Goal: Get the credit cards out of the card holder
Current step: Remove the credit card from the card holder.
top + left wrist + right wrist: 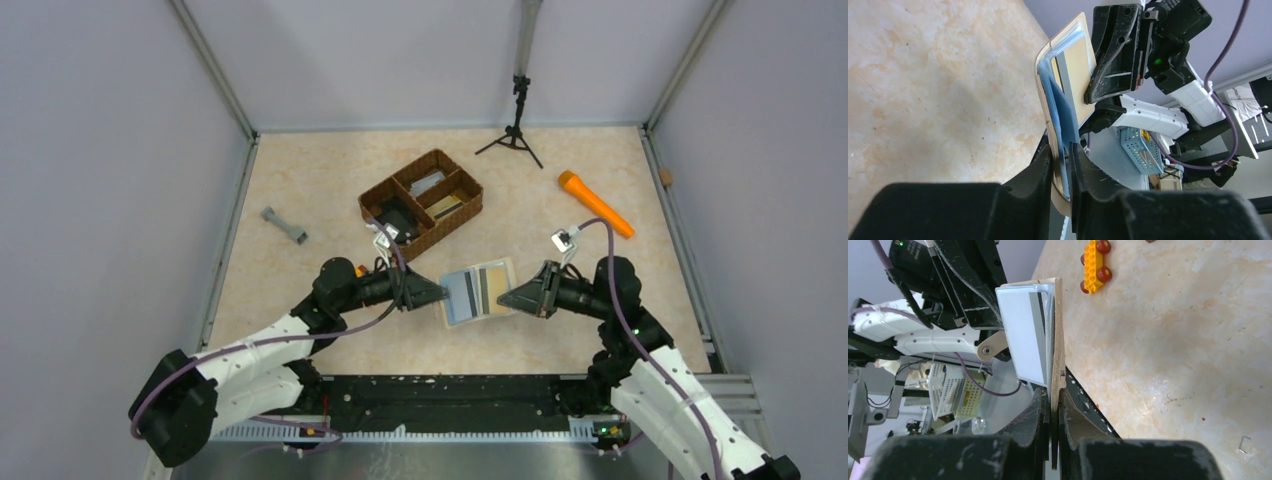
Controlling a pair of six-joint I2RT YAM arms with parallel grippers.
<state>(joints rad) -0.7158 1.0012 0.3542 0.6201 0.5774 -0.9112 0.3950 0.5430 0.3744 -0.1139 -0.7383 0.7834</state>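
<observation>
Doubly clamping the card holder [460,306] open mid-frame with left tool [441,293] and right tool [503,297], one flap each; next, freeing one to draw out the credit cards [491,289].

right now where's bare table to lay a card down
Free: the back left corner behind the grey dumbbell; the strip between wicker tray and orange tool. Crowded: near middle, where left pincer and right pincer hold the card holder.

Pale grey walls [100,150] — beige marbled tabletop [320,190], even light.
</observation>
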